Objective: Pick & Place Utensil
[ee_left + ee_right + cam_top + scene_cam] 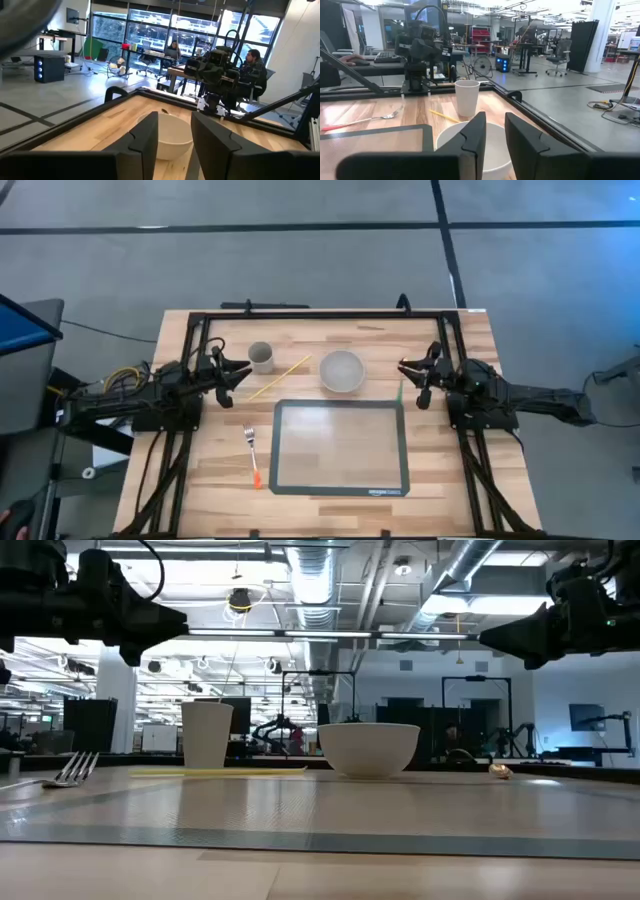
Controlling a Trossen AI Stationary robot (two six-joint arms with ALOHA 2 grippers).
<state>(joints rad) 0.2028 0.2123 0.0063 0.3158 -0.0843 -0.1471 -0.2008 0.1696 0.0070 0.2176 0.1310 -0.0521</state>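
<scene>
Wooden table (440, 480) partly bare — fork (251, 448) seemingly beside mat (341, 445)

From the left wrist view the bowl (170, 136) is half hidden behind that arm's own fingers (146, 135).

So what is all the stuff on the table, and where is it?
fork: one, silver with an orange handle, left of the mat
mat: one, grey with a dark border, centre front of the table
cup: one, grey-white, back left, upright
bowl: one, white, behind the mat
yellow stick: one, lying between cup and bowl
table: one, light wood with a black frame
left hand: one, dark, open, raised by the cup
right hand: one, dark, open, raised right of the bowl
</scene>
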